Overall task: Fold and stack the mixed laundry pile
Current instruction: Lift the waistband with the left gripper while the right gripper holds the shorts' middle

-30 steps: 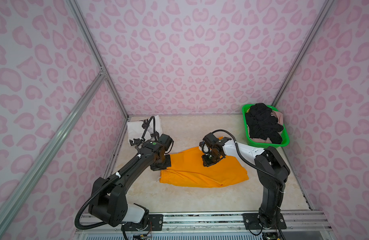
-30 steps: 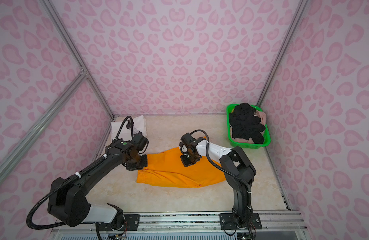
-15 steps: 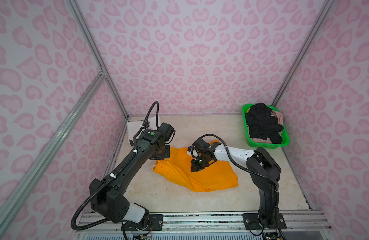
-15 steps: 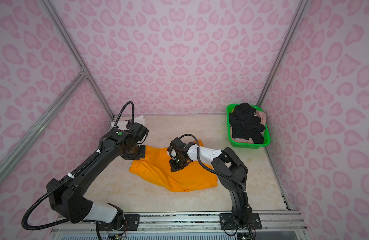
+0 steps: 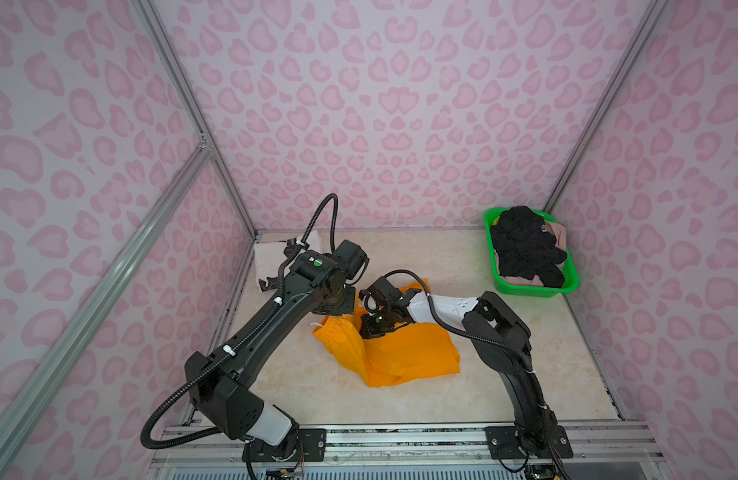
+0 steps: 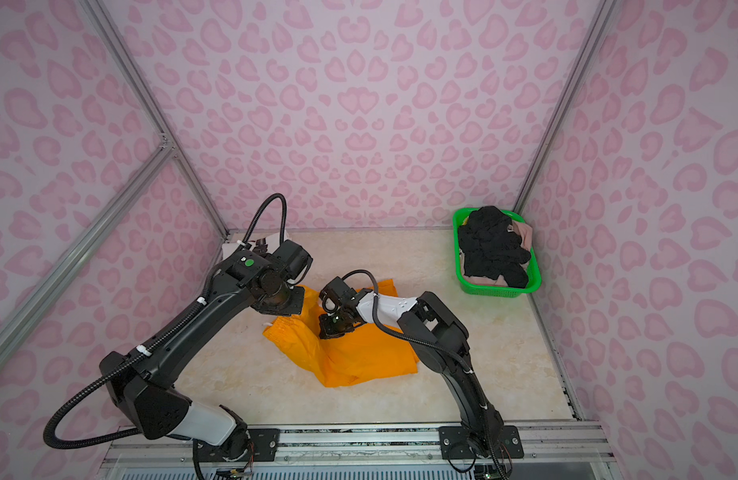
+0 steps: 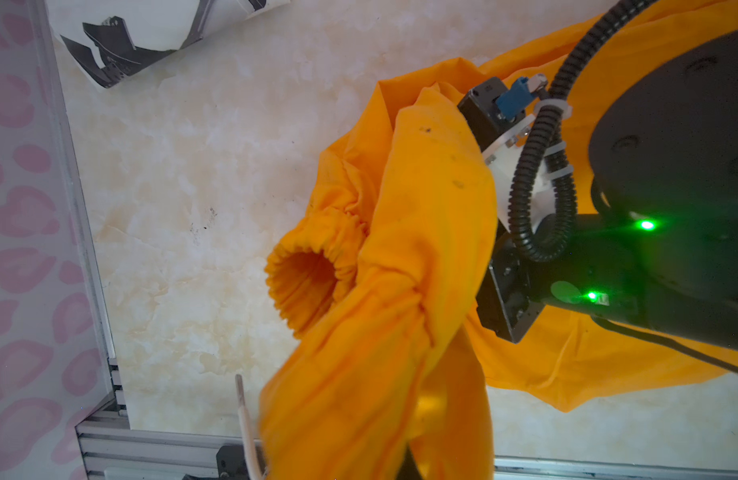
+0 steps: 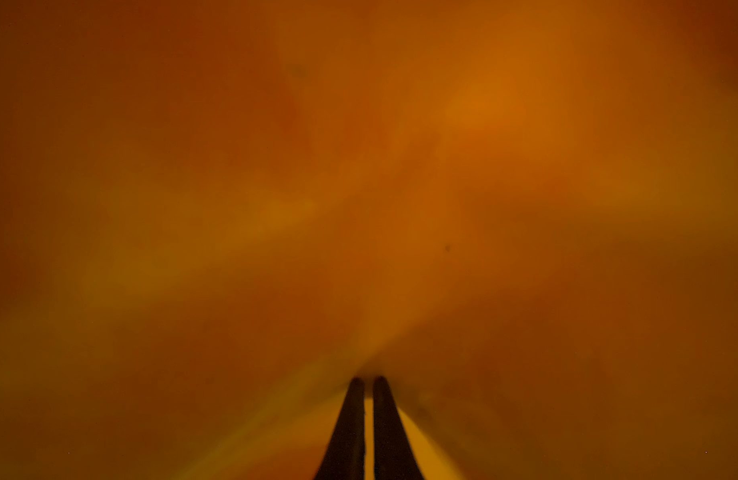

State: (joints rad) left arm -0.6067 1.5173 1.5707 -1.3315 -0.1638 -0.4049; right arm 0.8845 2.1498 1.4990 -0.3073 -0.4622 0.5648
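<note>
The bright orange shorts lie bunched on the table's middle, with the elastic waistband raised and a white drawstring hanging from it. My left gripper is shut on the waistband end; cloth hides its fingers in the left wrist view. My right gripper is shut on a fold of the shorts close beside it, and orange cloth fills its wrist view. The white T-shirt with black print lies at the back left. A black knit piece and a beige-pink piece sit in the basket.
A green mesh basket stands at the back right corner against the pink patterned wall. An aluminium rail carrying both arm bases runs along the table's front edge. Metal frame posts border the left side.
The shorts lay flat; now they are bunched and partly lifted. My right gripper moved left across them and closed on the cloth. My left gripper rose and shifted slightly back with the waistband.
</note>
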